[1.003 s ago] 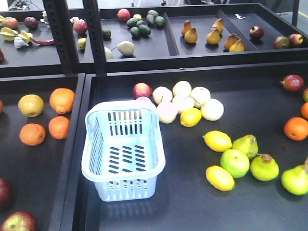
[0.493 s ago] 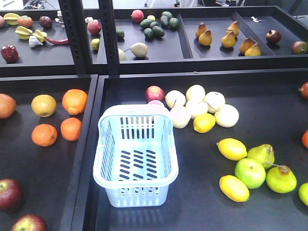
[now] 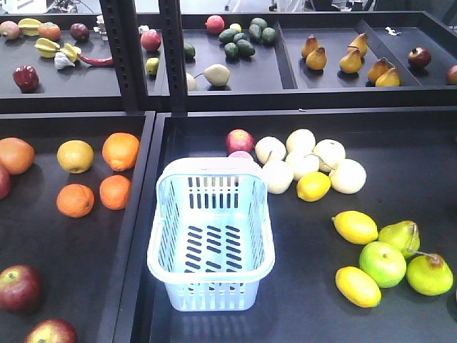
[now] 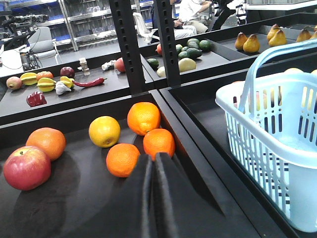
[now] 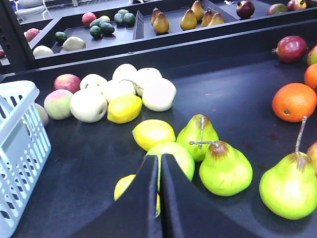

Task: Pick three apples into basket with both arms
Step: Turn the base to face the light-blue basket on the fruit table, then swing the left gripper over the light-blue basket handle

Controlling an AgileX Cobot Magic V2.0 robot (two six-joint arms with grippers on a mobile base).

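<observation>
The pale blue basket [image 3: 161, 218] stands empty near the left edge of the right tray. Two dark red apples [image 3: 19, 288] [image 3: 51, 333] lie at the near left of the left tray. A third apple [image 4: 27, 167] lies left of the oranges. Another red apple [image 3: 240, 140] sits just behind the basket. Neither arm shows in the front view. My left gripper [image 4: 152, 157] is shut and empty, low over the left tray, pointing at the oranges [image 4: 158, 143], with the basket [image 4: 267, 148] to its right. My right gripper [image 5: 159, 157] is shut and empty, over a green apple [image 5: 173, 153].
Oranges [image 3: 120, 150] fill the left tray's middle. White fruit [image 3: 300, 163], lemons [image 3: 355, 226] and green pears [image 3: 428, 274] lie right of the basket. A raised divider [image 3: 143, 214] separates the trays. Black shelf posts [image 3: 121, 53] stand at the back, with a shelf of fruit behind.
The whole scene has slid right and down in the front view. More of the left tray and its apples shows now. Nothing on the trays has moved relative to the rest.
</observation>
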